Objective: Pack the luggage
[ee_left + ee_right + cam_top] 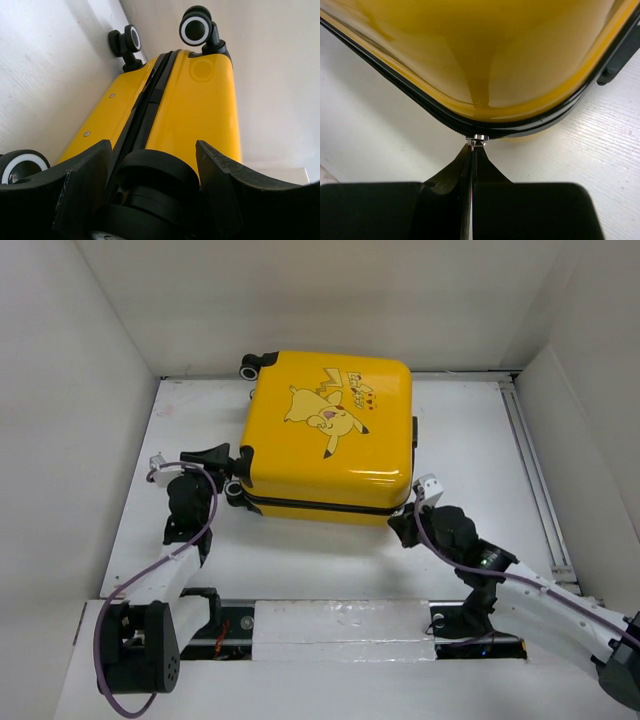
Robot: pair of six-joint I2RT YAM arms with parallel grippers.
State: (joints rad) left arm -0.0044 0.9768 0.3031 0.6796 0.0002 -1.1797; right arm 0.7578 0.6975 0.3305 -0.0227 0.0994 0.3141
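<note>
With the luggage (330,430) lying closed near the table's (470,440) far edge, the right gripper (474,150), pinching only the tiny zipper pull (479,139), could slip off, and the left gripper (152,150), spread around a caster (160,175), might let the case slide.

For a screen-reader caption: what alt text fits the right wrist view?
The right gripper pinches a small metal zipper pull at a rounded corner of the glossy yellow suitcase, which lies on a white table.
</note>
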